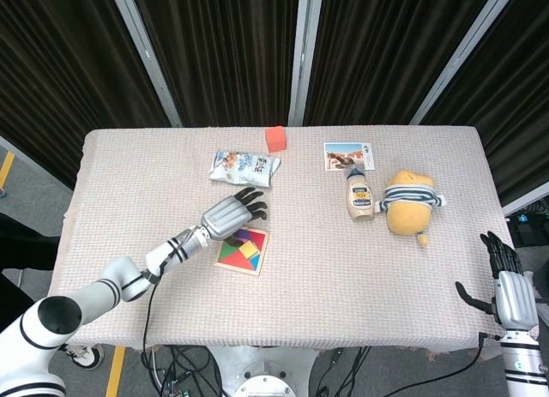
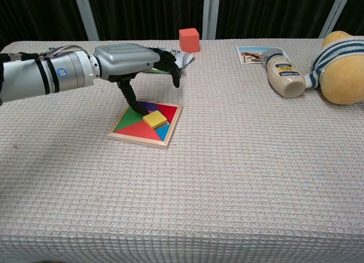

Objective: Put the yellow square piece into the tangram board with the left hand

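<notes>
— From the head view, where's the yellow square piece (image 1: 244, 249)?
— On the tangram board (image 1: 242, 250); the left hand (image 1: 230, 213) hovers over the board's far-left corner, fingers spread, holding nothing.
— And the chest view?
— The piece sits slightly raised (not flush). The right hand (image 1: 508, 287), well right of the board, is spread, empty.

Board (image 2: 170, 130) open from front and right; left hand (image 2: 133, 58) over its back edge, snack bag (image 1: 244, 167) close behind.
</notes>
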{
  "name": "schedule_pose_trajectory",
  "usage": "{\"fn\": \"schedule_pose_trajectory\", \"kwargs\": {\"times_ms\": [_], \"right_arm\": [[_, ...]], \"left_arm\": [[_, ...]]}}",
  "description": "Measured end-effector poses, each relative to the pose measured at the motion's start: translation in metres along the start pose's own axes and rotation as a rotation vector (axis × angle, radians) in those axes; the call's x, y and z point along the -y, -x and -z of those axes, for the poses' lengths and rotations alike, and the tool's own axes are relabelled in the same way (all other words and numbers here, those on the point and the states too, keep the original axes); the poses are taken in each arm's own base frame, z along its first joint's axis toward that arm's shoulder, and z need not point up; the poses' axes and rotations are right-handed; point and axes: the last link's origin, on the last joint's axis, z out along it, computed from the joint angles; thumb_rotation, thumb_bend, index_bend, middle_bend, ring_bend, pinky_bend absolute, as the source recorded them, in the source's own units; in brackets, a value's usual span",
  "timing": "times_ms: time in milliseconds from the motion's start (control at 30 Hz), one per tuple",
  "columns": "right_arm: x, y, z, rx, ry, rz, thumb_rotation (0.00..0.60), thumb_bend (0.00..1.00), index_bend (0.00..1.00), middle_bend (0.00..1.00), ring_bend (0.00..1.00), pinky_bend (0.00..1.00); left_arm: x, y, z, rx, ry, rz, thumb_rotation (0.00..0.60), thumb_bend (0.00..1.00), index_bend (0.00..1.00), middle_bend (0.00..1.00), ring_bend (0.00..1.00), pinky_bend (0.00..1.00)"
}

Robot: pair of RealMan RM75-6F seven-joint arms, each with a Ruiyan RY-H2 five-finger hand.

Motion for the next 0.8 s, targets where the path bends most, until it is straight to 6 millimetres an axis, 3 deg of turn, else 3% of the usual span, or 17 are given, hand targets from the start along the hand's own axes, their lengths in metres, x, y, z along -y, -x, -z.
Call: {"fn": "schedule_pose_trajectory", "kwargs": {"times_ms": [433, 800], "right_arm": [[-0.003, 0.001, 0.0, 0.001, 0.005, -0.007, 0.6, 0.18, 0.0, 0.0, 0.0, 0.0], [-0.006, 0.002, 0.0, 0.002, 0.01, -0.01, 0.6, 0.18, 0.0, 0.0, 0.0, 0.0]], "left_arm": [[-0.006, 0.003, -0.001, 0.001, 0.018, 0.001, 0.6, 0.11, 0.28, 0.18, 0.0, 0.05], [-0.001, -0.011, 0.003, -0.054, 0.008, 0.002, 0.6, 0.11, 0.28, 0.18, 0.0, 0.05]]}}
